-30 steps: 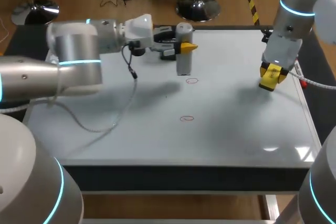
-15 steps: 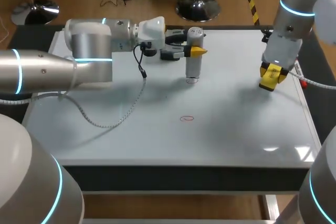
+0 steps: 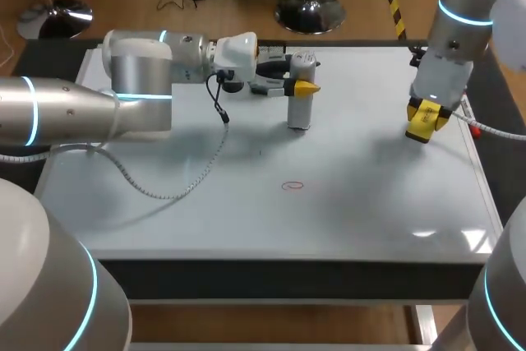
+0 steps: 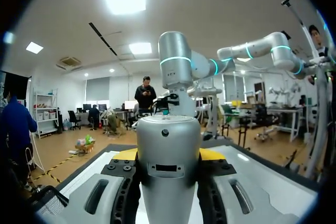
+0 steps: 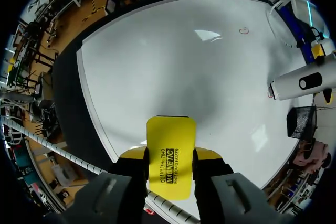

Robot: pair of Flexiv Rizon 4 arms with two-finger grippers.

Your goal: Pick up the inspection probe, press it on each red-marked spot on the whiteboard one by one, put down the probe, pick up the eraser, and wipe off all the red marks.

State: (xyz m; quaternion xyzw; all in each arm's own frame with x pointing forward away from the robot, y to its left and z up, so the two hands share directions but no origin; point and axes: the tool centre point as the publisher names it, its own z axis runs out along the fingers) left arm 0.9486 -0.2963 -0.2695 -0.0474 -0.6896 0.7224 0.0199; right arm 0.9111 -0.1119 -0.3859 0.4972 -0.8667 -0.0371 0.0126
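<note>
Head view: upright grey cylindrical probe [image 3: 299, 113]

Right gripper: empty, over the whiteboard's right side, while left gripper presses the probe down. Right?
Not empty: the right wrist view shows the right gripper shut on the yellow eraser. The rest stands: over the whiteboard's right side, left gripper pressing the probe down.

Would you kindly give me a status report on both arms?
Left gripper jaws shut on probe, upright, tip on whiteboard. Right gripper jaws shut on eraser. One red mark unobstructed.
</note>
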